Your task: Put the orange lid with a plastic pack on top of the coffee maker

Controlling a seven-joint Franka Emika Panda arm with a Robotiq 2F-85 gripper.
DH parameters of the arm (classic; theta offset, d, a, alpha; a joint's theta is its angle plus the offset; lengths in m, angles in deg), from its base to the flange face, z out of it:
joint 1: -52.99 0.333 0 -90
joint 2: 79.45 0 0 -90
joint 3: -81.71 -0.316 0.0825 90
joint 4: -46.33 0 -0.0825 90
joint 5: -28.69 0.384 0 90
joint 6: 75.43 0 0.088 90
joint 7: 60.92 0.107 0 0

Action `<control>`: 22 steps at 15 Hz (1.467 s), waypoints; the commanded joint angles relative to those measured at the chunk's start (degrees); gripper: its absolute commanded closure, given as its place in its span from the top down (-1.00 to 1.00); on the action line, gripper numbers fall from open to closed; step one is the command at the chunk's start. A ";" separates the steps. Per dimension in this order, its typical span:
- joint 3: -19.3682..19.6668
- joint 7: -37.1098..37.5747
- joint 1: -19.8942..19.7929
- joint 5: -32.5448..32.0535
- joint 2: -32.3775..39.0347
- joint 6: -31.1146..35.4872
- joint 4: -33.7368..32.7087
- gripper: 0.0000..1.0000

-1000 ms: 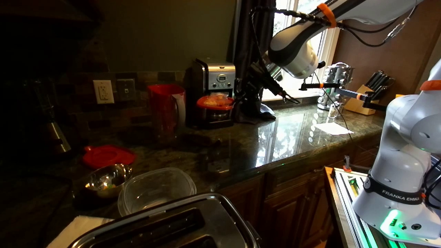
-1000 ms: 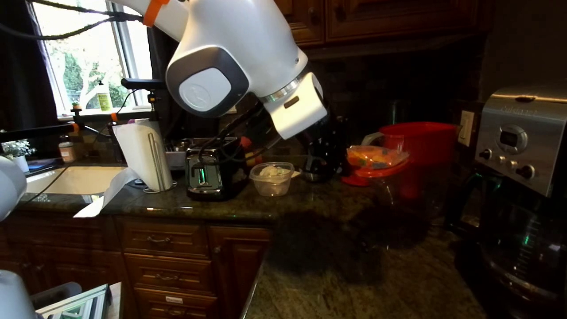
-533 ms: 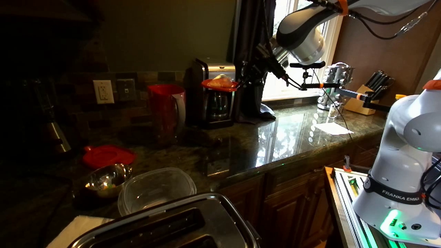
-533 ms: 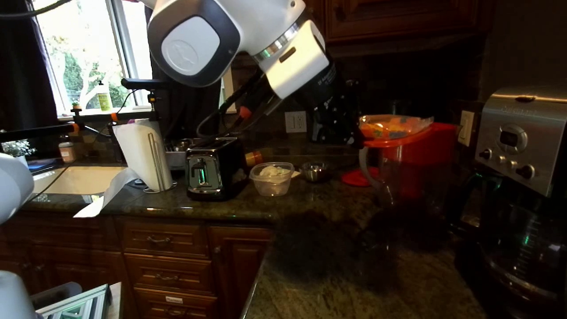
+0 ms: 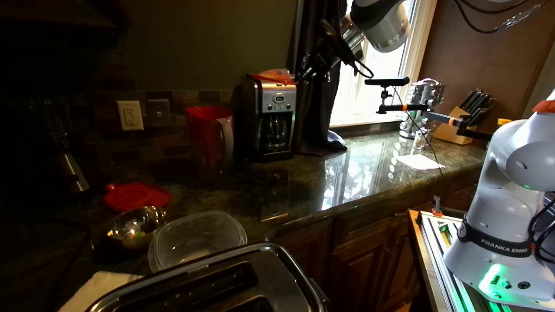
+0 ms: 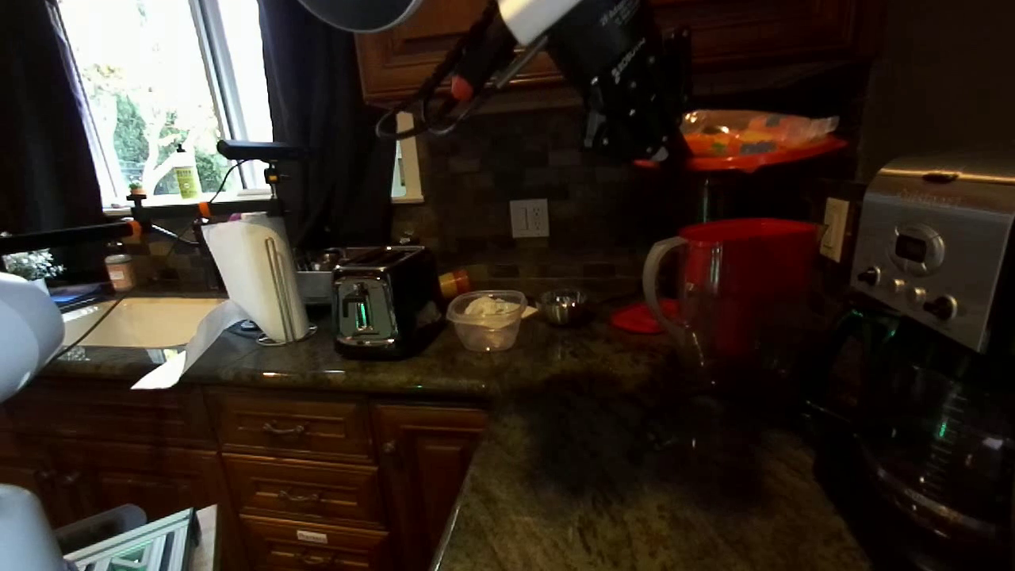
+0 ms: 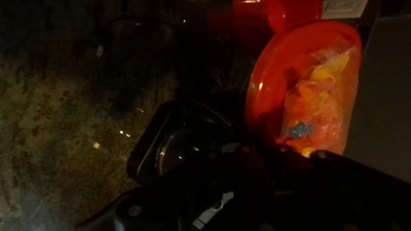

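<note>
Hanging in the air, the orange lid [image 6: 793,159] carries the plastic pack [image 6: 753,133], a clear crinkly packet with orange, yellow and grey-blue bits inside. My gripper [image 6: 666,155] is shut on the lid's near edge; the fingertips are dark and partly hidden in the wrist view, where the lid [image 7: 273,73] tilts a little under the pack [image 7: 321,106]. The coffee maker [image 6: 936,214], silver-fronted with a dark carafe, stands to the lid's right. Seen from the opposite side, the lid [image 5: 260,79] overlaps the top of the coffee maker [image 5: 277,102]; a gap shows in the former view.
A red pitcher [image 6: 745,285] stands below the lid, beside the coffee maker. On the counter lie a redder round lid [image 5: 136,197], a metal bowl [image 5: 136,227], a clear container [image 5: 197,238] and a toaster [image 6: 384,297]. A dark curtain [image 5: 318,121] hangs close behind the gripper.
My gripper has risen steadily with the lid and pack, from the height of the carafe to about the coffee maker's top or above. The grip has stayed shut. Counter objects have not moved.
</note>
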 commanded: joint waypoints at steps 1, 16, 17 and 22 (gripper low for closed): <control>0.27 8.01 -1.69 -3.90 0.44 -2.71 -4.45 -0.96; -0.18 23.96 -4.74 -13.17 7.59 -0.23 -13.44 -0.96; -0.43 26.41 -5.39 -15.56 8.95 -1.13 -15.40 -0.96; -0.75 43.25 -7.06 -29.35 18.91 -5.67 -28.93 -0.96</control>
